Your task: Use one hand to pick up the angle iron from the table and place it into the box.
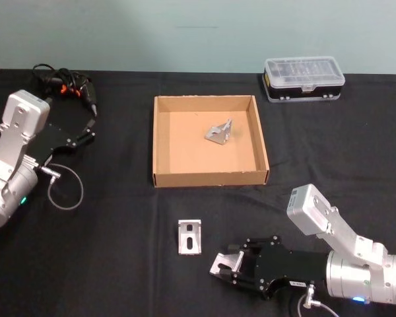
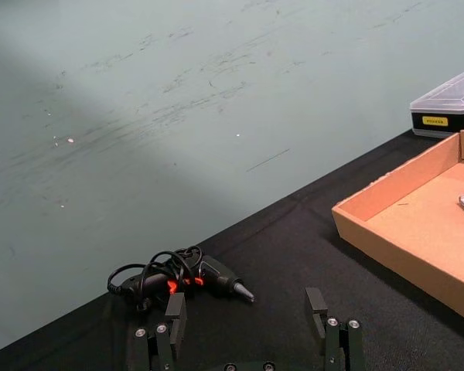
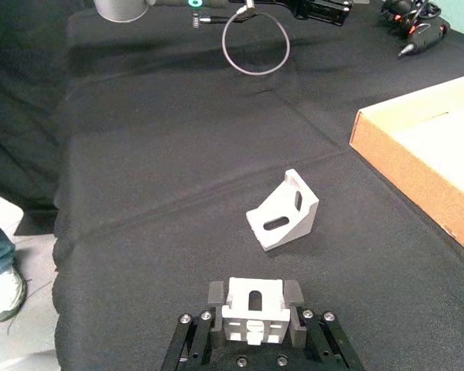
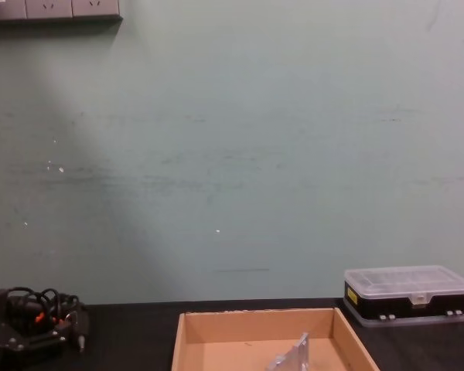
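Observation:
Low over the black table [image 1: 119, 264] at the front right, my right gripper [image 1: 223, 263] is shut on a silver angle iron [image 3: 254, 303] that sits between its pads. A second angle iron [image 1: 189, 236] [image 3: 283, 220] lies on the table just ahead of it, apart from the fingers. A third one [image 1: 219, 133] [image 4: 291, 357] rests inside the tan cardboard box [image 1: 160, 142] at the table's middle. My left gripper [image 1: 87, 136] [image 2: 246, 308] is parked at the left with its fingers open and nothing between them.
A black case with a clear lid [image 1: 303, 78] [image 4: 407, 297] stands behind the box on the right. A black hot glue gun with a coiled cord [image 1: 69, 84] [image 2: 189, 280] lies at the back left. A grey cable loop [image 1: 66, 187] hangs from the left arm.

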Robot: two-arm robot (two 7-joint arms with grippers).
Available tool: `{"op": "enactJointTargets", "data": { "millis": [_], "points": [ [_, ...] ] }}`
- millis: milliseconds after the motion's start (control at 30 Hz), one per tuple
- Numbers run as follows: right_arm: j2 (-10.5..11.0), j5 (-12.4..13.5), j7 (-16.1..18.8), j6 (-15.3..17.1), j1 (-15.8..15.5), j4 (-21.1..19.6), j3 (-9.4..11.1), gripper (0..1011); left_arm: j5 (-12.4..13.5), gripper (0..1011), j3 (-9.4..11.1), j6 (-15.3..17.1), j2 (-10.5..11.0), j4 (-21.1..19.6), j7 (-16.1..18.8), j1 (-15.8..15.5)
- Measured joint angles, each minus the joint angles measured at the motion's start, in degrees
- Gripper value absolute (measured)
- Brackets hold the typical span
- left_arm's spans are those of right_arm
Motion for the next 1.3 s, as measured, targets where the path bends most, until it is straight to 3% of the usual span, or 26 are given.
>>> {"op": "enactJointTargets", "data": {
  "millis": [233, 600, 967, 1300],
  "points": [
    [0.1, 0.6, 0.1, -0.2, 0.0, -0.6, 0.2, 471, 0.0, 1000, 0.0, 0.0, 0.0, 0.0, 0.0, 0.0],
    [-1.0, 5.5, -1.8, -1.4, 1.5, -3.3, 4.5, 470, 0.0, 1000, 0.0, 0.0, 0.0, 0.0, 0.0, 0.0],
    [-5.3, 5.6, -6.2, -3.0, 6.2, 0.2, 6.7, 471, 0.0, 1000, 0.0, 0.0, 0.0, 0.0, 0.0, 0.0],
    [-11.1, 3.2, -7.2, -4.1, 12.8, 8.1, 5.3, 471, 0.0, 1000, 0.0, 0.0, 0.0, 0.0, 0.0, 0.0]
  ]
}}
